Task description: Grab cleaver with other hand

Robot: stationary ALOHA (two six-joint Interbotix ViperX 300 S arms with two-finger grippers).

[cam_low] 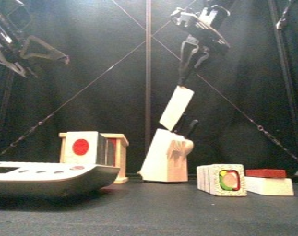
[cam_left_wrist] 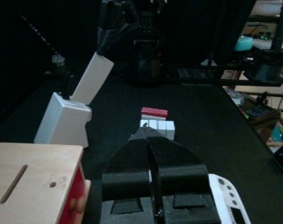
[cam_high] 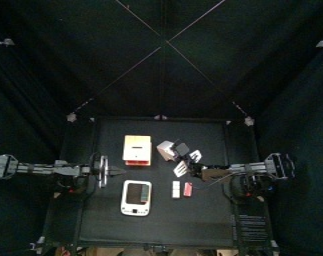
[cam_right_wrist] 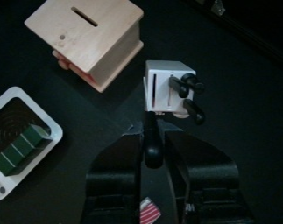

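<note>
Cleaver [cam_low: 177, 107]: held tilted in the air above the knife block [cam_low: 167, 155], handle up, clear of the block.
Right hand [cam_low: 188, 69]: clamped on the cleaver's handle.
Left hand [cam_left_wrist: 152, 143]: fingers together, empty, raised at bench [cam_high: 110, 205] left.

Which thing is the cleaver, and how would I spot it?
Find the pale wooden knife block mid-table, between the wooden box and the sushi-like toys. Tilting up from its top is the cleaver, its dark handle gripped by the right hand. It alone is a flat whitish blade raised off the table.
</note>
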